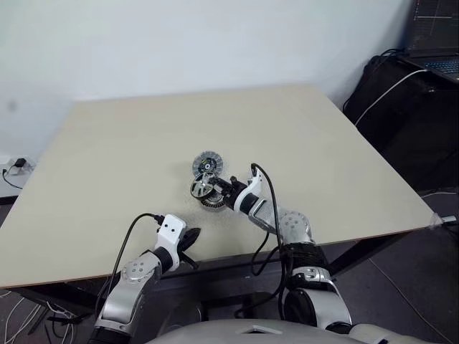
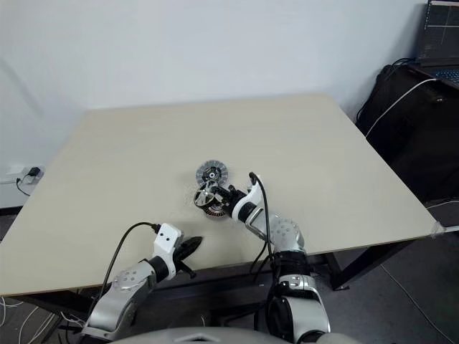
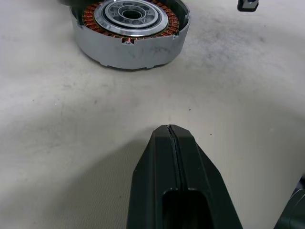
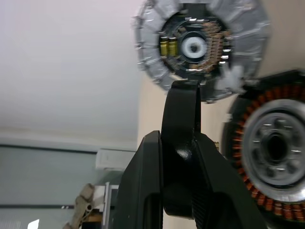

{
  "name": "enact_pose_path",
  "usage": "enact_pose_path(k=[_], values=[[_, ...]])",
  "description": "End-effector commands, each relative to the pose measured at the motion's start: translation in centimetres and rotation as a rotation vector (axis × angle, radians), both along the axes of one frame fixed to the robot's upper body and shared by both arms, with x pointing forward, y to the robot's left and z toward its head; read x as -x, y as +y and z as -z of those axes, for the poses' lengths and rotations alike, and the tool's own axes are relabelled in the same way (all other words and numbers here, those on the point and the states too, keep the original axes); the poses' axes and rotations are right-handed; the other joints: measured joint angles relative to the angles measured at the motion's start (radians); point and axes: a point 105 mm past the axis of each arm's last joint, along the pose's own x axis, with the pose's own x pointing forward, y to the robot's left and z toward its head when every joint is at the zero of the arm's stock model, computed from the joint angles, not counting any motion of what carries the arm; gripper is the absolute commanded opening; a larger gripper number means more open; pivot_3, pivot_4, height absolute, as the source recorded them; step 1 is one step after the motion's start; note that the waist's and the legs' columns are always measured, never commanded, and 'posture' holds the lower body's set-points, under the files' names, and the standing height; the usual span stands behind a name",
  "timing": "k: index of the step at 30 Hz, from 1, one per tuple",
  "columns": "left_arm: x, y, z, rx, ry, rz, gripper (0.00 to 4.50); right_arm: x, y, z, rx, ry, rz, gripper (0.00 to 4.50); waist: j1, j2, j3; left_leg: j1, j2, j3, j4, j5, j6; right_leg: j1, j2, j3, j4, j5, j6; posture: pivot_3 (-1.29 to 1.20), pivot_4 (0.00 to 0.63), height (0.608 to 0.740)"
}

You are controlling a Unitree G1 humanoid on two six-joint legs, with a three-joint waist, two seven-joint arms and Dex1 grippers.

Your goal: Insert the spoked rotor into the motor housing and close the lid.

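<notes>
The motor housing [image 3: 128,28], a squat round cup with copper windings, sits on the table [image 1: 129,158] near its middle. Just above it hangs the spoked rotor [image 1: 201,188], tilted, with my right gripper [image 1: 218,188] shut on its rim. In the right wrist view the dark rotor [image 4: 183,105] is pinched edge-on between the fingers, with the housing [image 4: 271,148] beside it. The lid [image 1: 208,164], ribbed face up, lies just behind the housing, and it appears again as the lid [image 4: 200,45]. My left gripper [image 3: 170,136] is shut and empty, low over the table in front of the housing.
The table's front edge [image 1: 215,261] runs just under my arms. A laptop [image 1: 439,63] and dark bags with cables [image 1: 401,100] stand off the table at the right. A wall socket [image 1: 16,166] is at the far left.
</notes>
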Motion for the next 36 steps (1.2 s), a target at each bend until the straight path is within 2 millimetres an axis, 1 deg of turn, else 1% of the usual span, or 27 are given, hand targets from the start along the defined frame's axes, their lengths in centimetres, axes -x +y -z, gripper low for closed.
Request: enact_pose_path(k=[1, 10, 12, 15, 21, 22, 23, 24, 26, 28, 29, 31, 33, 36], values=[[-0.6, -0.1, -1.5, 0.007, -0.058, 0.006, 0.0, -0.7, 0.6, -1.3, -0.044, -0.043, 0.008, 0.37, -0.001, 0.0, 0.0, 0.0, 0.0, 0.0, 0.0, 0.0, 0.0, 0.0, 0.0, 0.0, 0.0, 0.0, 0.0, 0.0, 0.0, 0.74], [-0.7, -0.2, -1.5, 0.009, -0.058, 0.009, 0.0, -0.6, -0.2, -0.5, -0.029, -0.024, 0.025, 0.37, -0.001, 0.0, 0.0, 0.0, 0.0, 0.0, 0.0, 0.0, 0.0, 0.0, 0.0, 0.0, 0.001, 0.0, 0.0, 0.0, 0.0, 0.74], [-0.7, -0.2, -1.5, 0.009, -0.059, 0.011, 0.0, -0.6, -0.4, -0.3, -0.027, -0.018, 0.032, 1.11, -0.001, 0.0, 0.0, 0.0, 0.0, 0.0, 0.0, 0.0, 0.0, 0.0, 0.0, 0.0, 0.001, 0.0, 0.0, 0.0, 0.0, 0.74], [-0.7, -0.2, -1.5, 0.01, -0.06, 0.013, 0.0, -0.7, -0.6, -0.1, -0.021, -0.015, 0.04, 1.95, -0.001, 0.0, 0.0, 0.0, 0.0, 0.0, 0.0, 0.0, 0.0, 0.0, 0.0, 0.0, 0.001, 0.0, 0.0, 0.0, 0.0, 0.74], [-0.8, -0.3, -1.5, 0.011, -0.061, 0.014, 0.0, -0.9, -1.6, 0.1, -0.008, -0.016, 0.068, 3.98, -0.003, 0.0, 0.0, 0.001, 0.0, 0.0, 0.0, 0.0, 0.0, 0.0, 0.0, 0.0, 0.001, 0.0, 0.0, 0.0, 0.0, 0.74], [-0.8, -0.3, -1.5, 0.011, -0.061, 0.014, 0.0, -0.9, -1.8, 0.0, -0.008, -0.02, 0.076, 4.28, -0.003, 0.0, 0.0, 0.001, 0.0, 0.0, 0.0, 0.0, 0.0, 0.0, 0.0, 0.0, 0.001, 0.0, 0.0, 0.0, 0.0, 0.74], [-0.8, -0.3, -1.5, 0.011, -0.061, 0.014, 0.0, -1.0, -2.1, 0.0, -0.006, -0.022, 0.085, 4.48, -0.003, 0.0, -0.001, 0.001, 0.0, 0.0, 0.0, 0.0, 0.0, 0.001, 0.0, 0.0, 0.001, 0.0, 0.0, 0.0, 0.0, 0.74], [-0.8, -0.3, -1.5, 0.012, -0.061, 0.015, 0.0, -1.1, -2.4, -0.1, 0.0, -0.031, 0.098, 4.48, -0.003, 0.0, -0.001, 0.001, 0.0, 0.0, 0.0, 0.0, 0.0, 0.001, 0.0, 0.0, 0.001, 0.0, 0.0, 0.0, 0.0, 0.74], [-0.8, -0.4, -1.5, 0.014, -0.062, 0.016, 0.0, -1.5, -3.2, -1.0, 0.039, -0.103, 0.136, 4.48, -0.002, 0.0, -0.001, 0.001, 0.0, 0.0, 0.001, 0.0, 0.0, 0.001, 0.0, 0.0, 0.001, 0.0, 0.0, 0.0, 0.0, 0.74], [-0.8, -0.4, -1.5, 0.015, -0.062, 0.016, 0.0, -1.6, -3.6, -1.9, 0.092, -0.179, 0.147, 4.48, -0.002, 0.001, -0.001, 0.001, 0.0, 0.0, 0.001, 0.0, 0.0, 0.001, 0.0, 0.0, 0.001, 0.0, 0.0, 0.0, 0.0, 0.74], [-0.8, -0.4, -1.5, 0.016, -0.061, 0.016, 0.0, -1.6, -3.6, -2.5, 0.173, -0.251, 0.141, 4.48, -0.003, 0.001, -0.001, 0.001, 0.0, 0.0, 0.001, 0.0, 0.0, 0.001, 0.0, 0.001, 0.001, 0.0, 0.0, 0.0, 0.0, 0.74], [-0.7, -0.5, -1.5, 0.017, -0.059, 0.018, 0.0, -1.4, -3.1, -3.4, 0.376, -0.402, 0.088, 4.48, -0.004, 0.001, -0.001, 0.001, 0.0, 0.001, 0.001, 0.0, 0.0, 0.0, 0.0, 0.001, 0.001, 0.0, 0.0, 0.0, 0.0, 0.74], [-0.7, -0.5, -1.4, 0.019, -0.057, 0.021, 0.0, -1.0, -2.3, -3.9, 0.511, -0.513, 0.037, 4.48, -0.005, 0.0, -0.001, 0.001, 0.0, 0.001, 0.001, 0.0, 0.0, 0.0, 0.0, 0.001, 0.002, 0.0, 0.0, 0.0, 0.0, 0.74], [-0.7, -0.6, -1.4, 0.021, -0.056, 0.023, 0.0, -0.4, -0.8, -4.6, 0.582, -0.591, -0.023, 3.94, -0.004, 0.0, -0.001, 0.001, 0.0, 0.001, 0.001, 0.0, -0.001, 0.0, 0.0, 0.001, 0.003, 0.0, 0.0, 0.0, 0.0, 0.74]])
